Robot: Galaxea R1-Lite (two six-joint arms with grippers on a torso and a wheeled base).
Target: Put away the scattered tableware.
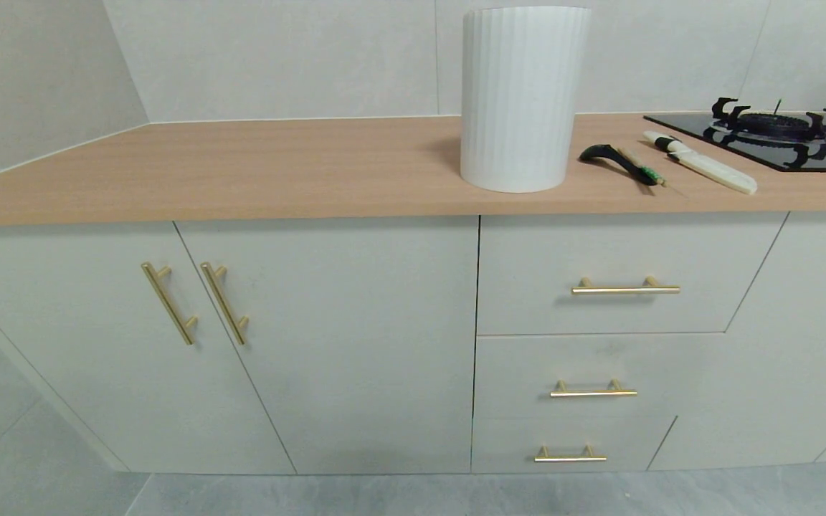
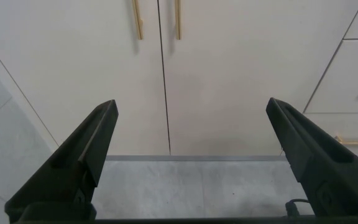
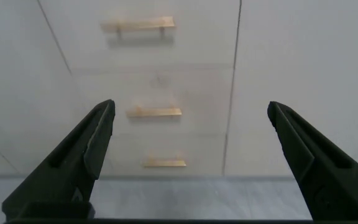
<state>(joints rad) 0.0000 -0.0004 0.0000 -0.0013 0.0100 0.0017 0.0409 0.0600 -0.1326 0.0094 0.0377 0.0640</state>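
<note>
On the wooden countertop stands a tall white ribbed holder. To its right lie a black-handled utensil, a thin stick with a green part and a white knife with a black band. My left gripper is open, down low and facing the cabinet doors with their gold handles. My right gripper is open too, facing the drawer fronts, with nothing between its fingers.
A black gas hob sits at the counter's right end. Below the counter are two doors with gold handles and three drawers with gold handles. Grey floor tiles run along the cabinet base.
</note>
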